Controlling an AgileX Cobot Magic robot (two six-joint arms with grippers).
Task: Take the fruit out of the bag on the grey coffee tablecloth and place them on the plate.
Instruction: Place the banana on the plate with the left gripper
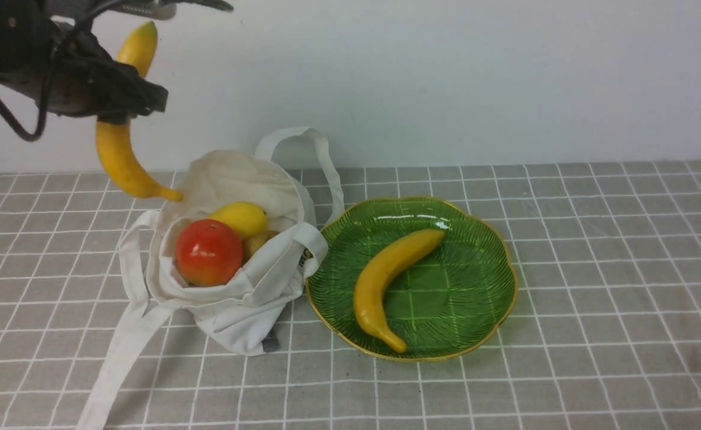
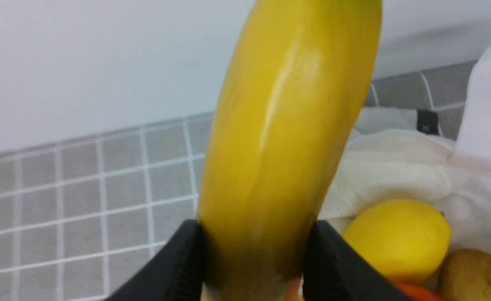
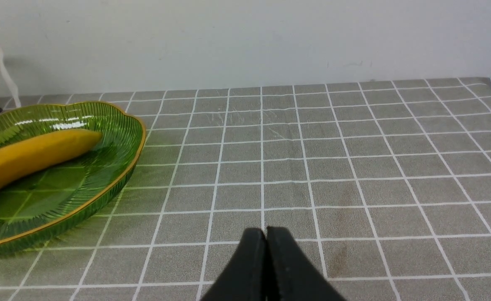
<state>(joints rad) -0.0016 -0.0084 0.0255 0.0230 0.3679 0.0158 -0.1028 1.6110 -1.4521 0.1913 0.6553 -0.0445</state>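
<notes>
My left gripper (image 1: 120, 98) is shut on a green-tipped yellow banana (image 1: 120, 158) and holds it in the air above the off-white bag (image 1: 237, 298). The wrist view shows the banana (image 2: 283, 138) between the black fingers (image 2: 182, 263). In the bag lie a red-orange round fruit (image 1: 208, 252), a lemon (image 1: 240, 218) and a small brownish fruit (image 1: 259, 242); they also show in the left wrist view, lemon (image 2: 396, 238) and brownish fruit (image 2: 473, 274). A second banana (image 1: 386, 283) lies on the green plate (image 1: 476, 322). My right gripper (image 3: 266, 236) is shut and empty above the cloth, right of the plate (image 3: 116, 125).
The grey checked tablecloth (image 1: 595, 269) covers the table. The bag's straps (image 1: 117, 358) trail toward the front left edge. A white wall (image 1: 446, 71) stands close behind the bag and plate.
</notes>
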